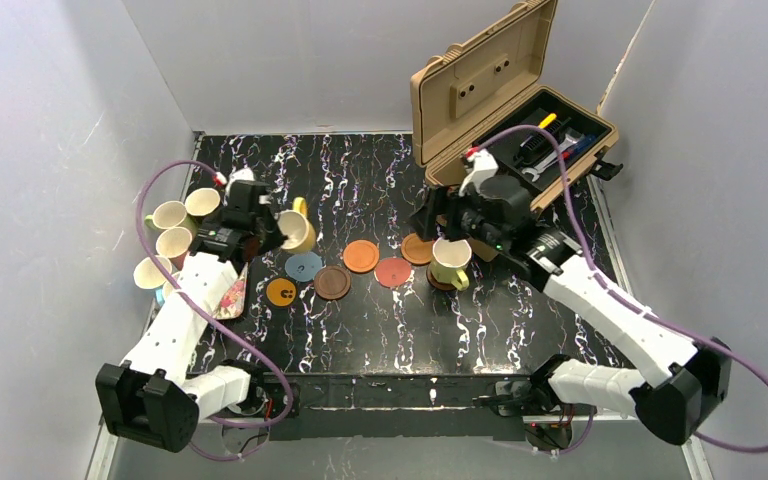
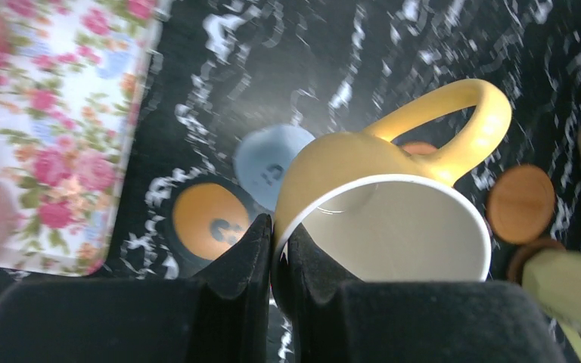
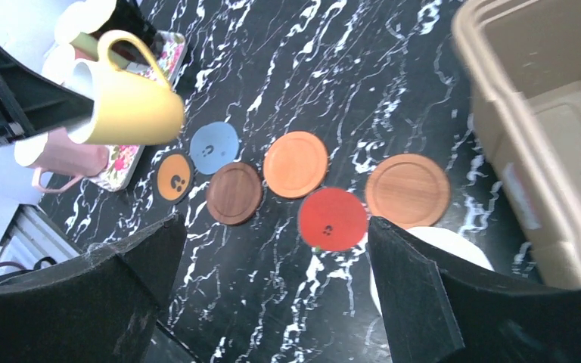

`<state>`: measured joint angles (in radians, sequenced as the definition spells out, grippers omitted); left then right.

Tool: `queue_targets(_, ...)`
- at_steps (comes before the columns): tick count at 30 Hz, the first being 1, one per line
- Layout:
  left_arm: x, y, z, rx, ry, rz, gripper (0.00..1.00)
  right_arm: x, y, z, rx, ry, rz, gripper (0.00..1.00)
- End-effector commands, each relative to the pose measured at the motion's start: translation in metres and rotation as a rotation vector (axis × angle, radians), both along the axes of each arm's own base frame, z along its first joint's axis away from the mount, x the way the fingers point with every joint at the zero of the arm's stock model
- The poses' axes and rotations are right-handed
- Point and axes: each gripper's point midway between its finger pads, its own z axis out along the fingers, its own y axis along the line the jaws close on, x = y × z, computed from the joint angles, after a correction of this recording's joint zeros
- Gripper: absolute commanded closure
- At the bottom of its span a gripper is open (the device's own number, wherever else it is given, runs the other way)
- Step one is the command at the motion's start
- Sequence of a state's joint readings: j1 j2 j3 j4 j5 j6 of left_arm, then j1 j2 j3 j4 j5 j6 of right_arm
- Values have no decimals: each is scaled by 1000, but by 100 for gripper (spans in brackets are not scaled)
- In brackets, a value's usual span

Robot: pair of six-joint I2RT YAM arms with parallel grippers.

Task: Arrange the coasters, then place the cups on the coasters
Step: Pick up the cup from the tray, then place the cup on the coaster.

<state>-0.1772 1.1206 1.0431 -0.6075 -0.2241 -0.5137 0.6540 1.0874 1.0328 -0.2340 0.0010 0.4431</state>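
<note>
The left gripper [image 2: 272, 227] is clamped on the rim of the tilted yellow cup [image 2: 363, 174], held aloft near the grey-blue coaster [image 1: 303, 265], while the right gripper [image 3: 272, 223], jaws fully apart, hangs over the lime cup [image 1: 450, 262], well right of that coaster.

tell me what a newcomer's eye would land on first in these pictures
A yellow handled mug with a cream inside hangs tilted in the air, its rim pinched by the left gripper, above the left end of a loose row of flat round coasters in blue, orange, brown and red. At the row's right end a lime-green mug stands on a dark coaster by the open right gripper, an open tan plastic toolbox behind it.
</note>
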Motion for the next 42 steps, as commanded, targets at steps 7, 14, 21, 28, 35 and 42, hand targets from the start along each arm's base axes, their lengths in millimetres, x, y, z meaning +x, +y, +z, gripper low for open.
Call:
queue_targets(7, 2, -96, 6, -85, -92, -37, 100, -7, 70, 7, -16, 11, -5, 2)
queue_targets(14, -4, -130, 3, -94, -100, -87, 100, -11, 103, -28, -147, 41, 19, 7)
queue_targets(21, -11, -144, -2, -110, -95, -95, 100, -13, 123, -78, -351, 63, 31, 35)
queue_targets(28, -13, -151, -1, -128, -101, -117, 100, -5, 124, -93, -395, 49, 4, 84)
queue_targets(35, -21, -178, 0, -213, -80, -271, 98, 12, 113, -93, -387, 50, 1, 99)
queue_targets(42, -32, -187, 11, -189, -91, -443, 39, 35, 85, -67, -401, -40, 30, 99)
